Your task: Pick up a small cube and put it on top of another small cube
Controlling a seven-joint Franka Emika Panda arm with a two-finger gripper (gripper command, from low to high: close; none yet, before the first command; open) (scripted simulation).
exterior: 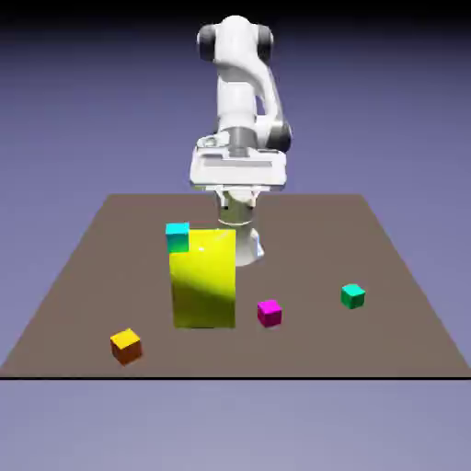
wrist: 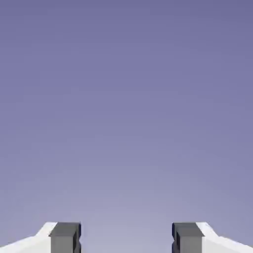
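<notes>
Orange cube point(exterior: 126, 346) sits closest to us, down by the near edge of the brown table point(exterior: 386, 276) toward the exterior view's left, well apart from everything else. Behind it stands the tall yellow block point(exterior: 203, 279), upright, and it dominates the middle of the table. Just beside its lower corner, toward the exterior view's right, there's the small magenta cube point(exterior: 269, 312), resting on the tabletop, near the block but not touching it. Further to the exterior view's right, the green cube point(exterior: 352, 295), alone. And a cyan cube point(exterior: 178, 236) shows at the yellow block's upper left corner; whether it rests on the block or behind it, I cannot tell.

Count them: four small cubes, one each of orange, magenta, green and cyan, plus one yellow block.

Now the white arm point(exterior: 241, 83) hangs behind the yellow block, and the gripper is in plain view above that block from this side. Over in the hand view, the gripper point(wrist: 126, 238) has its two grey fingertips point(wrist: 65, 237) spread wide, nothing between them, only plain blue-violet backdrop ahead.
</notes>
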